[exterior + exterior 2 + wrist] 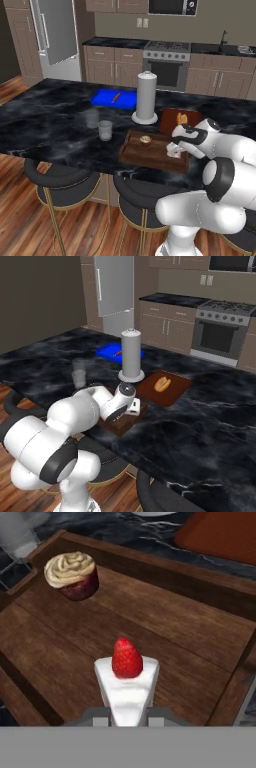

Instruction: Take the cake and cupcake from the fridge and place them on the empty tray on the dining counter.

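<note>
The white cake [127, 687], a wedge with a red strawberry on top, sits low over the dark wooden tray [190, 632] on its near right side. My gripper [128, 716] is shut on the cake, one fingertip pressed against each side. The brown cupcake [71, 574] with its tan top stands on the tray's far left part, apart from the cake. From the left base view, the gripper [175, 148] hangs over the right end of the tray [145, 154] on the dining counter [45, 120], with the cupcake [145, 140] to its left. The fridge [55, 30] stands at the back left.
A reddish board with bread [180, 119] lies just behind the tray. A tall white paper towel roll [146, 96] and a blue tray [114, 98] stand further back. Two glasses [105, 130] are left of the tray. Black stools [60, 182] line the counter's near side.
</note>
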Available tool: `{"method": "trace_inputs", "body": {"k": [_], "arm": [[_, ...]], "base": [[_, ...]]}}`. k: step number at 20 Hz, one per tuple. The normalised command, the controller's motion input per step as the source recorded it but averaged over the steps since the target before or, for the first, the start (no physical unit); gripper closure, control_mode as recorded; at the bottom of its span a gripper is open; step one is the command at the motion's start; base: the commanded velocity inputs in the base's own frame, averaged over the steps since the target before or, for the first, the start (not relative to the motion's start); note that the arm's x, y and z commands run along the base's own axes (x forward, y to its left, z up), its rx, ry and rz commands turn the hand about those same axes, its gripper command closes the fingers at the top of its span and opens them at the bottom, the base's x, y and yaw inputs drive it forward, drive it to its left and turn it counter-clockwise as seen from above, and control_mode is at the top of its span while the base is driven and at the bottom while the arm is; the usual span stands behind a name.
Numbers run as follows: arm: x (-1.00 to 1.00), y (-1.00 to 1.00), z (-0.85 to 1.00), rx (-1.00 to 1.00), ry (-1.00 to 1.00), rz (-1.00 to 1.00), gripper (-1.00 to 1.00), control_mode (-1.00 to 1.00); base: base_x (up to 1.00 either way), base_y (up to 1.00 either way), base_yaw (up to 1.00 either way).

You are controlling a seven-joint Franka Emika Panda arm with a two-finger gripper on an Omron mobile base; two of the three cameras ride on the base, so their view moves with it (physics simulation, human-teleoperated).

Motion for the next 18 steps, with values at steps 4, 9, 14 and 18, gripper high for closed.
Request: {"method": "trace_inputs", "body": {"k": [4, 9, 14, 18], "arm": [[0.00, 0.00, -0.11, -0.01, -0.09, 0.00, 1.00, -1.00], [0.03, 0.00, -0.22, 0.00, -0.02, 0.00, 1.00, -1.00], [0.19, 0.00, -0.26, 0.00, 0.00, 0.00, 1.00, -1.00], [0.02, 0.00, -0.21, 0.00, 0.00, 0.00, -1.00, -1.00]], "base": [[0.00, 0.00, 0.00], [0.00, 0.00, 0.00], [0.00, 0.00, 0.00], [0.00, 0.00, 0.00]]}}
